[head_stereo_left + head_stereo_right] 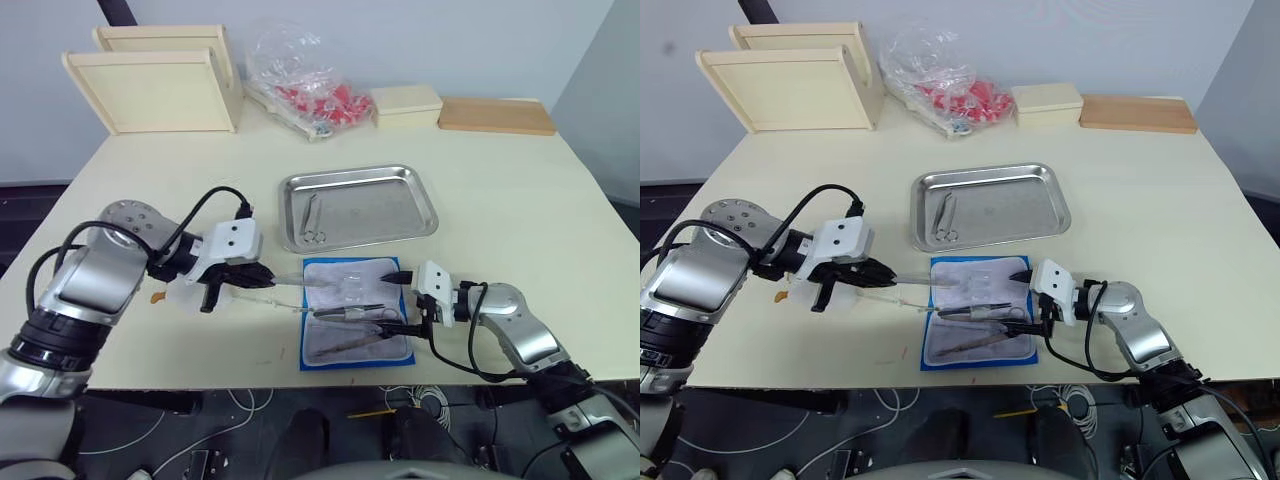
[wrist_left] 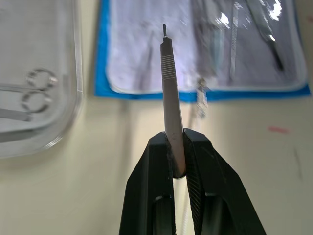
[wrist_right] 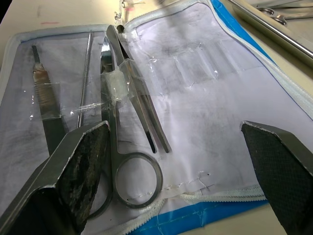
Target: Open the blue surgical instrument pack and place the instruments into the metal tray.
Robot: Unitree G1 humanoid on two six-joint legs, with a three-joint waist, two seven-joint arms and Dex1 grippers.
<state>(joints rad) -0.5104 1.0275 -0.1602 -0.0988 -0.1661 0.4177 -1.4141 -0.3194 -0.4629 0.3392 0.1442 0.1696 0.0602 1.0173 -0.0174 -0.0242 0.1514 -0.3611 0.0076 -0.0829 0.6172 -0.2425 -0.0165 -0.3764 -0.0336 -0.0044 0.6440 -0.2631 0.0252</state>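
Note:
The blue surgical instrument pack point(image 1: 355, 312) lies open at the table's front edge, pale lining up. Several instruments sit in its clear pockets: ring-handled scissors point(image 3: 117, 122), a thin probe point(image 3: 87, 73) and a flat handle point(image 3: 46, 107). My right gripper point(image 3: 175, 126) stands open at the pack's right edge, fingers spread wide and holding nothing. Left of the pack, my left gripper point(image 2: 177, 142) is shut on a slim straight instrument point(image 2: 171, 98) whose tip points toward the pack. Behind the pack, the metal tray point(image 1: 400, 178) holds one ring-handled instrument point(image 1: 313, 222).
A pale wooden rack with two upright panels stands at the back left. A clear bag of red items point(image 1: 310, 85), a pale box point(image 1: 406, 103) and a wooden board point(image 1: 495, 113) line the back edge. The front table edge runs just below the pack.

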